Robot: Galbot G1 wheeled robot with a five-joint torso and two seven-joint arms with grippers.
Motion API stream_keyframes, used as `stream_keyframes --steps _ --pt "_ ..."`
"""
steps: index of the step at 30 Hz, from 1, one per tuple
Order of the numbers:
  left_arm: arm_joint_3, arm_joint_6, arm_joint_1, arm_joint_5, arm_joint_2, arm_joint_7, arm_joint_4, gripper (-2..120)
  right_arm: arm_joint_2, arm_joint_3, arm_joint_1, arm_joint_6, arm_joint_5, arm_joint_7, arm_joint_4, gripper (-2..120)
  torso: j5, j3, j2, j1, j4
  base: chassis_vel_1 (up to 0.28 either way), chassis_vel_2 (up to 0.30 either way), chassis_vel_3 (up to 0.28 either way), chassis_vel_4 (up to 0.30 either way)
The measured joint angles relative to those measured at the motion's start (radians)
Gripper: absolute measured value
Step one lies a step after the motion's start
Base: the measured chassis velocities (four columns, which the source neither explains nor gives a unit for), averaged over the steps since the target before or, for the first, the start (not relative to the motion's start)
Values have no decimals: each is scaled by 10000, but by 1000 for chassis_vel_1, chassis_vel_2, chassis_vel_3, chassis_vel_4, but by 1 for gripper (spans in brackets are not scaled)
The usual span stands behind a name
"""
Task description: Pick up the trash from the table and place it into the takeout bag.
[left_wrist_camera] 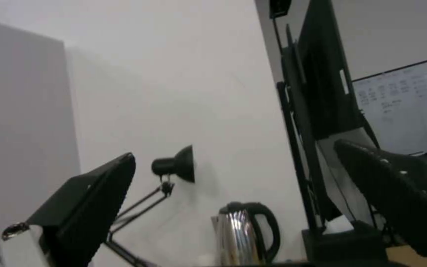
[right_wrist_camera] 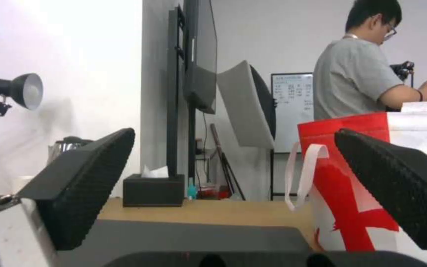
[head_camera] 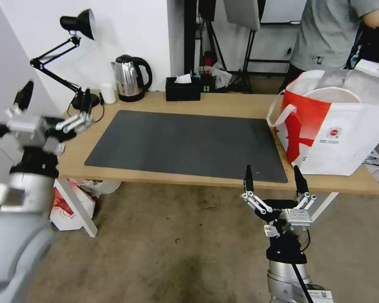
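Observation:
The takeout bag (head_camera: pixel 337 139), white with a broad red pattern, stands on the right end of the table (head_camera: pixel 223 103). A white round rim (head_camera: pixel 339 93) and clear plastic show in its open mouth. The dark grey mat (head_camera: pixel 189 143) lies bare. My right gripper (head_camera: pixel 273 181) is open and holds nothing, just in front of the table's near edge, left of the bag. In the right wrist view, the right gripper (right_wrist_camera: pixel 234 132) faces the bag (right_wrist_camera: pixel 352 193) across the mat (right_wrist_camera: pixel 198 233). My left gripper (head_camera: pixel 54 99) is open and raised over the table's left end; its own camera sees the left gripper (left_wrist_camera: pixel 234 149) against the wall.
A steel kettle (head_camera: pixel 130 78), a small white cup (head_camera: pixel 108 92) and a black desk lamp (head_camera: pixel 78 25) stand at the back left. A black tissue box (head_camera: pixel 182 87) sits at the back middle. A smaller white-and-red bag (head_camera: pixel 67 206) leans under the table's left end.

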State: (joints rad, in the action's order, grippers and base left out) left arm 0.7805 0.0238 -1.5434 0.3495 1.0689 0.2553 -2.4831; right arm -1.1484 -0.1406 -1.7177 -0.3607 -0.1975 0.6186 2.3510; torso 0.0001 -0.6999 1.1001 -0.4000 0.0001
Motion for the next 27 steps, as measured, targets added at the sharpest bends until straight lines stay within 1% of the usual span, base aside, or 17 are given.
stream_keyframes --steps 4,5,9,10,12,13,15,16,19,20,23,27 --pt "-289 384 -774 -404 802 -7 -160 100 0 0 0 0 0 0 0 100 0 0 0 0 -2 0 0 0 0" --pt "-289 384 -774 -404 802 -7 -160 100 0 0 0 0 0 0 0 100 0 0 0 0 -2 0 0 0 0" --pt "-634 696 -1452 -740 1162 5 -160 100 0 0 0 0 0 0 0 100 0 -1 0 0 0 0 0 0 0" --pt "-634 696 -1452 -740 1162 5 -160 100 0 0 0 0 0 0 0 100 0 -1 0 0 0 0 0 0 0" --pt "-842 1046 -1661 -1013 1242 12 -108 100 0 0 0 0 0 0 0 100 0 -1 0 1 -1 0 0 0 0" --pt "-842 1046 -1661 -1013 1242 12 -108 100 0 0 0 0 0 0 0 100 0 -1 0 1 -1 0 0 0 0" --pt "-1168 1425 -1835 -1434 1352 19 56 100 0 -1 0 0 0 0 0 100 -1 -1 0 0 -1 0 0 0 0" --pt "-1168 1425 -1835 -1434 1352 19 56 100 0 -1 0 0 0 0 0 100 -1 -1 0 0 -1 0 0 0 0" --pt "-1704 1721 -2024 -1924 1503 36 193 100 0 0 0 0 0 0 0 100 -1 -1 0 0 -1 0 0 0 0" --pt "-1704 1721 -2024 -1924 1503 36 193 100 0 0 0 0 0 0 0 100 -1 -1 0 0 -1 0 0 0 0" --pt "-2034 2000 -2230 -2300 1537 31 263 100 0 0 0 0 0 0 0 100 -1 -1 -1 0 -2 0 0 0 0" --pt "-2167 2280 -2354 -2441 1479 -37 399 100 0 0 0 0 0 0 0 100 -1 -1 -1 0 0 0 0 0 0"
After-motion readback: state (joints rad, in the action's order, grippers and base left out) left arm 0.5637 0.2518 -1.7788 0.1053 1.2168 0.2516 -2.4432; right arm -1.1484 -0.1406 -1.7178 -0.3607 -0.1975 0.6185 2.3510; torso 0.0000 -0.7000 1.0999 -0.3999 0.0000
